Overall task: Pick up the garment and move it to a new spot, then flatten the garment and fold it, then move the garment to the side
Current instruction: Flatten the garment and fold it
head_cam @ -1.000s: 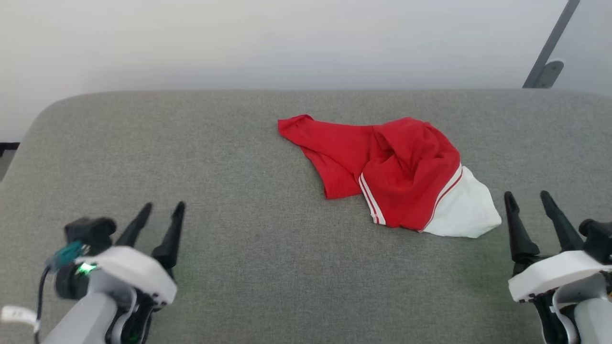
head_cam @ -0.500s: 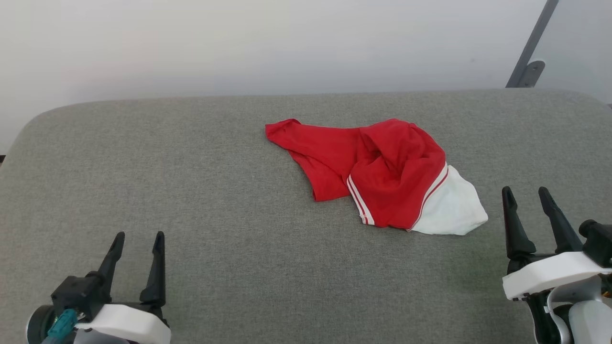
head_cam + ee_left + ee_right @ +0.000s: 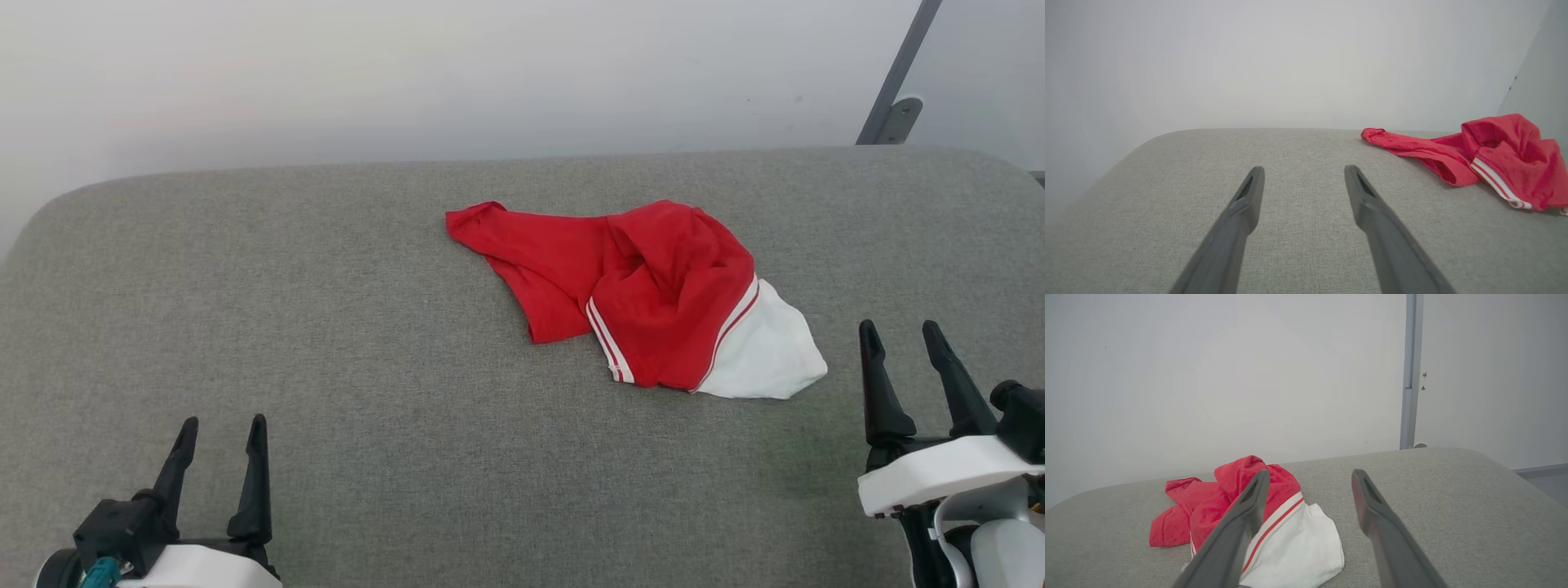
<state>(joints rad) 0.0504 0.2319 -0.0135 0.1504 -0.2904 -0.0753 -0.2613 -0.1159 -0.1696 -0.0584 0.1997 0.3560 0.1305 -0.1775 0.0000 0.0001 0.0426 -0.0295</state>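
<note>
The garment [image 3: 653,298] lies crumpled on the grey padded table [image 3: 367,327], right of centre: bright red fabric with thin white stripe trim and a white panel at its near right end. It also appears at the right of the left wrist view [image 3: 1494,159] and ahead-left in the right wrist view [image 3: 1216,506]. My left gripper [image 3: 222,426] sits low at the near left, open and empty, far from the cloth. My right gripper [image 3: 902,331] stands open and empty just right of the white panel, not touching it.
A pale wall rises behind the table's rounded far edge. A grey metal post [image 3: 894,82] with a bracket stands at the back right, seen too in the right wrist view [image 3: 1408,375]. Bare grey surface spreads left of the garment.
My left gripper has dropped back toward the near left corner. The head camera has shifted, sliding the whole scene a little left. The garment and right gripper keep their places.
</note>
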